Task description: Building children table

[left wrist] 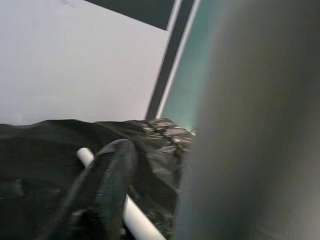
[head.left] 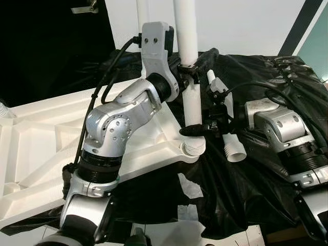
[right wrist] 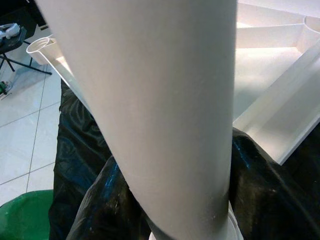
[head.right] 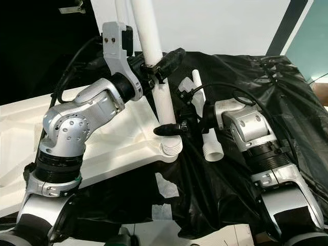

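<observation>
Nearest the camera — the silver left arm rises from the bottom edge, elbow bent, over the white tabletop that lies upside down with its ribbed underside showing, on black plastic sheeting. A scrap of white tape or paper sits on the sheeting just in front of the tabletop's corner.

At that corner, an upright white table leg stands with its threaded end in the corner socket. The right gripper holds the leg low down, just above the socket; one black finger crosses the front of the tube, jaws closed narrow on it. The right wrist view looks along the leg, tabletop ribs beyond, a green bin on tiled floor.

Higher up, the left gripper is open around the same leg, fingers not closed on the tube.

Just beside the right gripper, a second loose leg lies tilted on the sheeting, threaded end toward the camera.

Farthest — a white wall, dark diagonal trim at right.
</observation>
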Robot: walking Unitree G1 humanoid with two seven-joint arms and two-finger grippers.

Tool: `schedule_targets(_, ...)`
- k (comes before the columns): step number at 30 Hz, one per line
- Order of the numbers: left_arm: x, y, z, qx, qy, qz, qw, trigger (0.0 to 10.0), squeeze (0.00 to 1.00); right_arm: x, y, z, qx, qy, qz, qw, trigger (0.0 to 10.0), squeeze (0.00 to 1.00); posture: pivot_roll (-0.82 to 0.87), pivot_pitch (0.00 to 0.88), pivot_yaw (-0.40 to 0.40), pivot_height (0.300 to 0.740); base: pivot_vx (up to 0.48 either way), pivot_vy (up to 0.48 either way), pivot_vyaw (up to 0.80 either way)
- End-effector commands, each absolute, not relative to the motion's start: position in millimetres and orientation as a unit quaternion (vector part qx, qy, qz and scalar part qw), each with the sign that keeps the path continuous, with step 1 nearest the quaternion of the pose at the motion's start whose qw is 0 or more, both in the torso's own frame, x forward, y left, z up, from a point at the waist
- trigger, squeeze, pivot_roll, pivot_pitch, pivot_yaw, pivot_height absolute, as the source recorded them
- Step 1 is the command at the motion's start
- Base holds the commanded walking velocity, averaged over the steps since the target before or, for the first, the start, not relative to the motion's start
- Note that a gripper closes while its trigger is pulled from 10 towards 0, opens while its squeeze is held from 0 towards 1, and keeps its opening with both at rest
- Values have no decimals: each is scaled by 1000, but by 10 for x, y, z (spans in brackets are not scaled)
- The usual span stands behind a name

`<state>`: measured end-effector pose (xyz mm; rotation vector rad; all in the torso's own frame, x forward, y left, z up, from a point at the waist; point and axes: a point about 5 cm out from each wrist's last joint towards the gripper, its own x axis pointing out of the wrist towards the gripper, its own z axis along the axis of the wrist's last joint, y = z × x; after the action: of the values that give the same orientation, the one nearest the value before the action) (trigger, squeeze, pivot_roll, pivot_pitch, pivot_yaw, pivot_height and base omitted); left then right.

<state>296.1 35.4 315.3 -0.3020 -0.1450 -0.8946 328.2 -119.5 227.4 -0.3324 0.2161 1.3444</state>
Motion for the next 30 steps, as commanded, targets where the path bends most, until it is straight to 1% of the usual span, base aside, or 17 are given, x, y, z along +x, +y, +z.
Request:
schedule_targets(1, 2662, 234, 3239, -109, -114, -672, 723, 0, 0, 3241, -1159, 2326, -169, 84, 637, 747, 10000, 0, 91, 31, -15, 740, 0, 0, 0)
schedule_targets(7, 2659, 261, 3239, -104, -116, -670, 726, 0, 0, 3246, -1174, 2322, -172, 85, 635, 748, 10000, 0, 89, 28, -13, 740, 0, 0, 0)
schedule_targets(9, 2665, 253, 3232, -93, -120, -658, 738, 0, 0, 3260, -1173, 2321, -171, 81, 629, 754, 10000, 0, 88, 22, -13, 740, 0, 0, 0)
schedule_targets(11, 2665, 253, 3232, -93, -120, -658, 738, 0, 0, 3260, -1173, 2321, -171, 81, 629, 754, 10000, 0, 88, 22, -13, 740, 0, 0, 0)
schedule_targets(12, 2672, 243, 3232, -87, -123, -651, 744, 10000, 0, 3268, -1170, 2324, -170, 79, 625, 758, 10000, 1000, 88, 22, -13, 740, 0, 0, 0)
schedule_targets(13, 2672, 243, 3232, -87, -123, -651, 744, 10000, 0, 3268, -1170, 2324, -170, 79, 625, 758, 10000, 1000, 88, 22, -13, 740, 0, 0, 0)
schedule_targets(16, 2790, 143, 3280, -74, -128, -580, 801, 10000, 0, 3299, -1135, 2338, -152, 67, 604, 780, 10000, 1000, 91, 18, -15, 740, 0, 0, 0)
schedule_targets(17, 2790, 143, 3280, -74, -128, -580, 801, 10000, 0, 3299, -1135, 2338, -152, 67, 604, 780, 10000, 1000, 91, 18, -15, 740, 0, 0, 0)
schedule_targets(19, 2880, 95, 3286, -64, -123, -533, 835, 10000, 0, 3315, -1095, 2343, -144, 62, 589, 793, 10000, 1000, 95, 16, -17, 740, 0, 0, 0)
schedule_targets(20, 2908, 82, 3281, -59, -121, -519, 844, 10000, 0, 3319, -1083, 2343, -141, 60, 585, 797, 10000, 1000, 95, 16, -17, 740, 0, 0, 0)
schedule_targets(21, 2942, 70, 3282, -58, -119, -501, 855, 10000, 0, 3327, -1055, 2335, -138, 57, 576, 804, 10000, 0, 95, 16, -17, 740, 0, 0, 0)
schedule_targets(22, 2992, 71, 3285, -57, -120, -484, 865, 10000, 0, 3337, -1025, 2322, -133, 54, 564, 813, 10000, 0, 98, 13, -17, 740, 0, 0, 0)
schedule_targets(24, 3037, 76, 3285, -58, -119, -469, 873, 10000, 0, 3345, -998, 2311, -130, 51, 554, 821, 10000, 0, 100, 12, -17, 740, 0, 0, 0)
schedule_targets(26, 3037, 76, 3285, -58, -119, -469, 873, 10000, 0, 3345, -998, 2311, -130, 51, 554, 821, 10000, 0, 100, 12, -17, 740, 0, 0, 0)
schedule_targets(27, 3095, 89, 3286, -62, -117, -448, 884, 10000, 0, 3354, -963, 2297, -124, 45, 539, 832, 10000, 0, 100, 10, -17, 740, 0, 0, 0)
schedule_targets(28, 3095, 89, 3286, -62, -117, -448, 884, 10000, 0, 3354, -963, 2297, -124, 45, 539, 832, 10000, 0, 100, 10, -17, 740, 0, 0, 0)
schedule_targets(30, 3222, 140, 3283, -68, -112, -395, 909, 10000, 0, 3384, -895, 2263, -115, 30, 492, 862, 10000, 0, 103, 8, -15, 740, 0, 0, 0)
